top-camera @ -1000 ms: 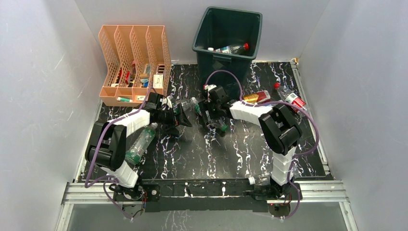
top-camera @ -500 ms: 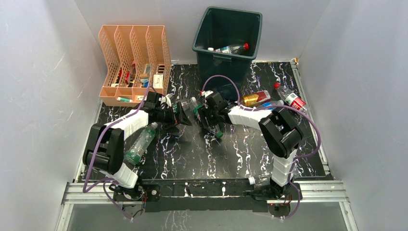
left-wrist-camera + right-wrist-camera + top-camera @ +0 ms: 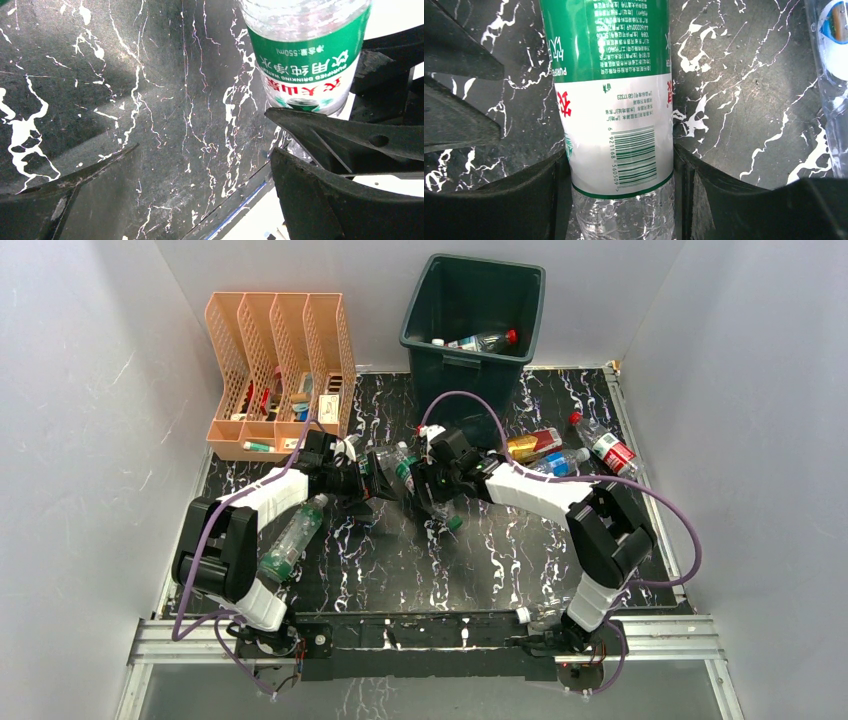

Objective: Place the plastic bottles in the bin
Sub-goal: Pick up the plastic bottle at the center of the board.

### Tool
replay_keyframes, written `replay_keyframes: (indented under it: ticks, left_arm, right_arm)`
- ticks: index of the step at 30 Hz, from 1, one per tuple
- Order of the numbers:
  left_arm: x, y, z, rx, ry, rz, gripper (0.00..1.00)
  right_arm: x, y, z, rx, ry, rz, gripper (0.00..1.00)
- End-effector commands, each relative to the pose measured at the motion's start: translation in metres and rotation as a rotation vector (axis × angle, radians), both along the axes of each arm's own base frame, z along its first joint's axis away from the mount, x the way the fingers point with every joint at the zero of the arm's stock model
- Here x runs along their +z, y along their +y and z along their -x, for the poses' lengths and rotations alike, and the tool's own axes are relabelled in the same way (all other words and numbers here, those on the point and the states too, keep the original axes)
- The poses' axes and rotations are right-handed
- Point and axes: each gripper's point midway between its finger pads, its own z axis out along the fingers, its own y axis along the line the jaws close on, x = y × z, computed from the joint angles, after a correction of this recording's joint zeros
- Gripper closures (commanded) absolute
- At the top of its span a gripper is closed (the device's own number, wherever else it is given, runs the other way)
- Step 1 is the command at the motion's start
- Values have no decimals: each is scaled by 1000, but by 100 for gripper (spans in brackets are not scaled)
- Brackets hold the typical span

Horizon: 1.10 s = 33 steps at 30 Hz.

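1. One loose bottle (image 3: 290,538) lies on the surface (image 3: 500,560) beside the left arm.
2. Mid-surface, the right pincer (image 3: 619,192) is clenched on the green-label bottle (image 3: 616,100) at its label band. The left pincer (image 3: 200,165) stands released, just beside that bottle.
3. Expected handling: light, thin-walled, slick, easily dented. Hold the labelled midsection with moderate force.
4. Farther right lie other bottles (image 3: 560,455). The bin (image 3: 500,375) stands at the far edge and already holds some.
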Motion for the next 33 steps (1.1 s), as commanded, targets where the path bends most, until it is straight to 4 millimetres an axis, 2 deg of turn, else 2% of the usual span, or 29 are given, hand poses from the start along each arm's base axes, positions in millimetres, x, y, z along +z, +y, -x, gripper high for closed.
replay_keyframes:
  ticks: [1,11,21,25,33]
  left_arm:
    - [13,0,3,-4,-21,20,2]
    - [14,1,4,1,-24,21,2]
    - [15,2,6,1,-28,12,2]
    - [19,4,5,6,-38,7,2]
    - [36,8,4,17,-78,-18,2]
  right_arm:
    - [21,7,7,7,-14,-57,55]
    - [30,11,12,14,-17,-84,55]
    - [48,13,20,21,-35,-119,56]
    - [66,14,21,20,-60,-146,56]
    - [119,10,30,16,-141,-221,56]
